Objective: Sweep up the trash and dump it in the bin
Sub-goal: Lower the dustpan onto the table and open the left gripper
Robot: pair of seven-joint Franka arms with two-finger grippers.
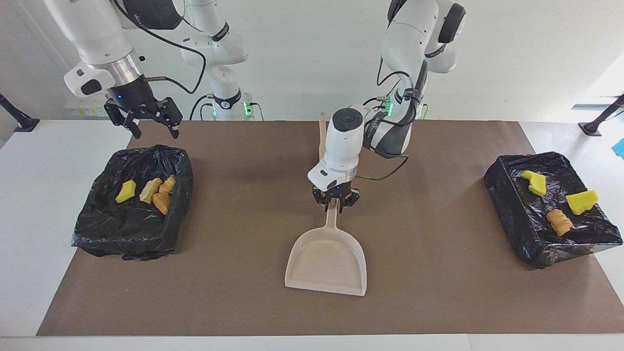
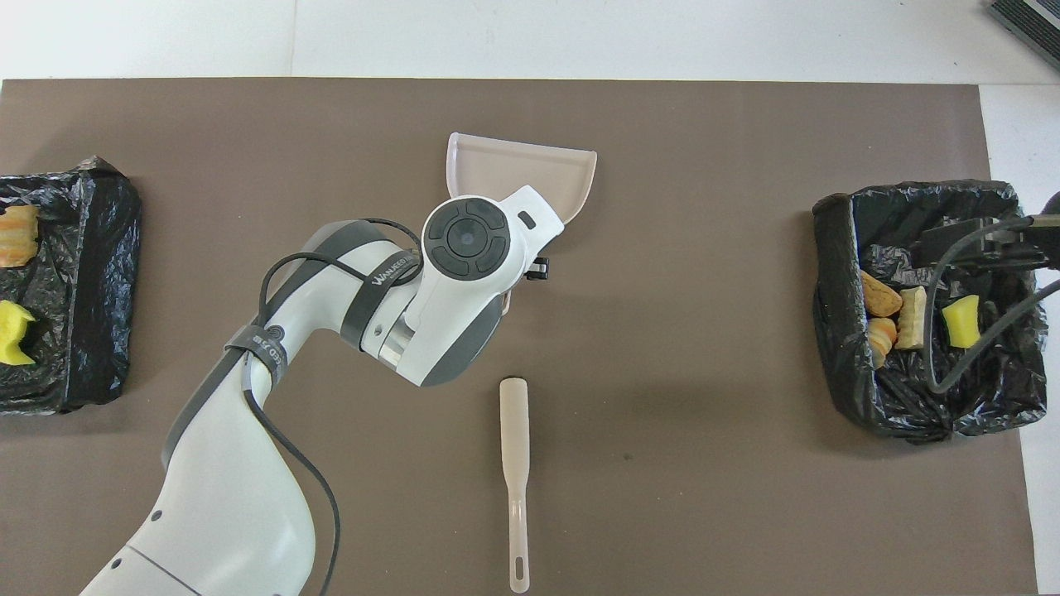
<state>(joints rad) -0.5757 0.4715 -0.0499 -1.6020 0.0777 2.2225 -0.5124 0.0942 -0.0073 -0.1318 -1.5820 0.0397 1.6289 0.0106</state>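
Your left gripper (image 1: 336, 203) is at the beige plastic dustpan (image 1: 327, 263) handle, grip unclear; next, release it mid-table.

"WANJEED" can be read on the left arm's strap

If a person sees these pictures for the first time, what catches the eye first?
First the left pincer, at the handle of the beige dustpan in the middle of the brown mat. Then the two black-lined bins with trash: one at the right arm's end holding four pieces, one at the left arm's end holding three. The right pincer hangs open over the first bin.
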